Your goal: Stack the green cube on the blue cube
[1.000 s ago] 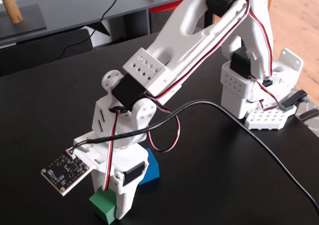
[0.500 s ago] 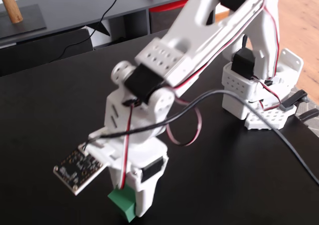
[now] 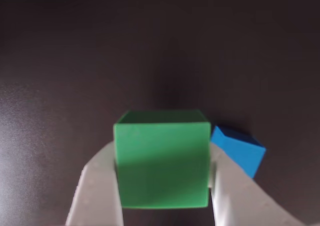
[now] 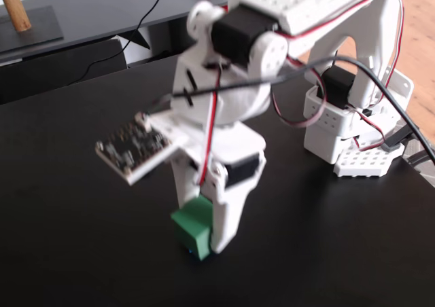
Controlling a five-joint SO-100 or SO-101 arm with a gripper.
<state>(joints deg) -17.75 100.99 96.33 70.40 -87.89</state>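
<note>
Your gripper [image 3: 165, 196] clamps the green cube [image 3: 162, 158] between both white fingers [image 3: 97, 191], above the black table [image 4: 81, 212]; the blue cube [image 3: 240, 148] sits below, offset right in the wrist view.

— So where are we? Looks like a home desk or hobby bench to me, not a factory floor.

— Agreed. There's a matte black table [image 4: 81, 185], and a white plastic arm [image 4: 340, 22] with loose red and black wires.

— A bare circuit board [image 4: 132, 147] hangs off the wrist, too.

— And behind it a dark shelf [image 4: 75, 18], a trailing cable [image 4: 153, 8], a wooden post [image 4: 15, 8].
</note>
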